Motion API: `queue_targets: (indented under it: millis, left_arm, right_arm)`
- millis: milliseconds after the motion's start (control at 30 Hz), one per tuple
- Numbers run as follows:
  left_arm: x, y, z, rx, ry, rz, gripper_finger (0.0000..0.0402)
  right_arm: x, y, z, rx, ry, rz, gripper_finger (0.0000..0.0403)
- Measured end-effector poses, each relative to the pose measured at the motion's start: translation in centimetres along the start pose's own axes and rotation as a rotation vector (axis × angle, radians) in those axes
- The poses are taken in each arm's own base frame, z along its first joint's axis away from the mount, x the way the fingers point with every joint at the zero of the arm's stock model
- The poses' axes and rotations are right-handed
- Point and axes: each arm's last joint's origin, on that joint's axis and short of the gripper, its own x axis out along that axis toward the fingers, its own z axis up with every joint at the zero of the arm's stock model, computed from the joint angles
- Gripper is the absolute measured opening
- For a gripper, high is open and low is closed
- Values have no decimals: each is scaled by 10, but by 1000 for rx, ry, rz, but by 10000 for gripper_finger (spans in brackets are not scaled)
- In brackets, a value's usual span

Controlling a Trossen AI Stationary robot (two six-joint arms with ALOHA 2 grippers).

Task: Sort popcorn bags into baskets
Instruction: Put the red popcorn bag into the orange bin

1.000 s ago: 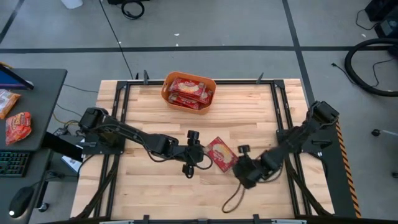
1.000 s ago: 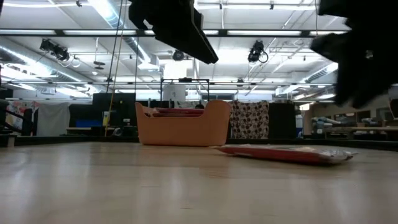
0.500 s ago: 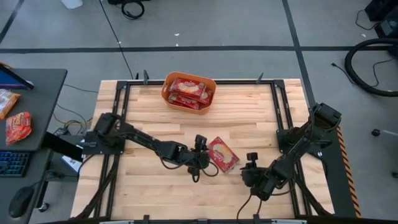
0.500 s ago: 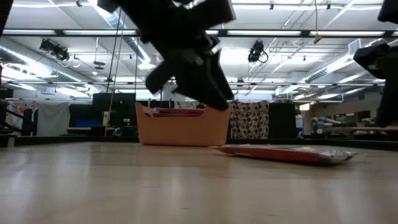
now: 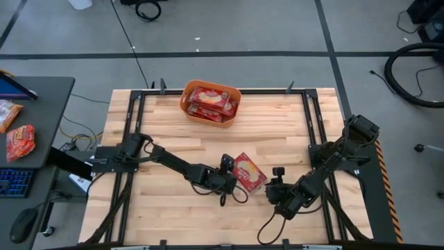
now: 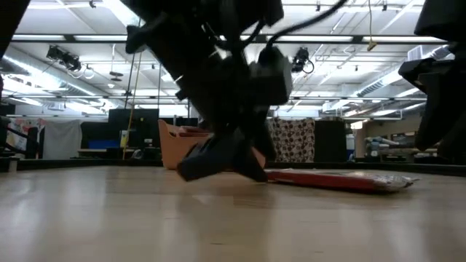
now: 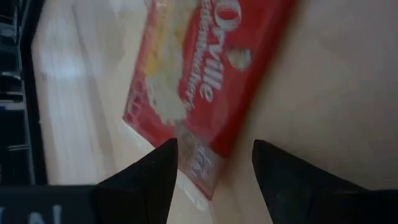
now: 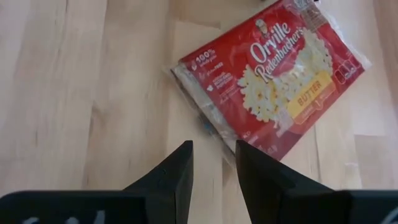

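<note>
One red popcorn bag (image 5: 248, 172) lies flat on the wood in the middle of the table; the low view shows the bag (image 6: 335, 180) lying flat too. My left gripper (image 5: 231, 182) is low at its near-left corner, open, with the fingers on either side of that corner (image 7: 200, 167). My right gripper (image 5: 269, 189) hovers just right of the bag, open by a narrow gap (image 8: 214, 169), looking at the bag (image 8: 273, 87). The orange basket (image 5: 186, 97) stands near the far edge with several red bags (image 5: 211, 103) inside. My left gripper (image 7: 214, 177) comes slanting down from the table's left with its fingers astride the bag's corner seam (image 7: 200, 167). The bag lies flat on the table. I cannot tell whether either finger touches it.
Black rails (image 5: 132, 139) run along the table's left and right sides. A loose cable (image 5: 267, 229) loops near the right arm at the near edge. On a side desk to the left lie orange-red snack packets (image 5: 19, 140). Bare wood lies between the bag and the basket.
My left gripper has moved right and down, from above the table to the bag's near-left corner. My right gripper has drawn back a little from the bag's right edge toward the near-right. The bag has stayed where it was.
</note>
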Motion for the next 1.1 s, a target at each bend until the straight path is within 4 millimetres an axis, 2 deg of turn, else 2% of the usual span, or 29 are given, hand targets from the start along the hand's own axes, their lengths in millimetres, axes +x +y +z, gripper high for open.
queue_targets:
  millis: [200, 300, 500, 600, 767, 900, 1100]
  left_arm:
    - [17, 0, -7, 33, 48, 16, 177]
    - [22, 0, -11, 65, 58, -11, 135]
    - [24, 0, -14, 18, 57, -61, 20]
    - [22, 3, -9, -2, 72, -62, 11]
    - [4, 13, 0, 41, 127, -68, 5]
    - [-20, 32, 9, 53, 137, -21, 3]
    - [-50, 60, 11, 50, 159, 61, 2]
  right_arm:
    - [0, 1, 1, 5, -4, 9, 125]
    - [0, 2, 1, 13, -5, 31, 125]
    - [-1, 3, 1, 8, -2, 40, 125]
    - [-1, 3, 0, 6, 10, 53, 125]
    - [-4, 2, 0, 27, 47, 100, 125]
    - [-9, -3, -3, 68, 76, 81, 125]
    - [-16, -10, -4, 117, 94, 65, 125]
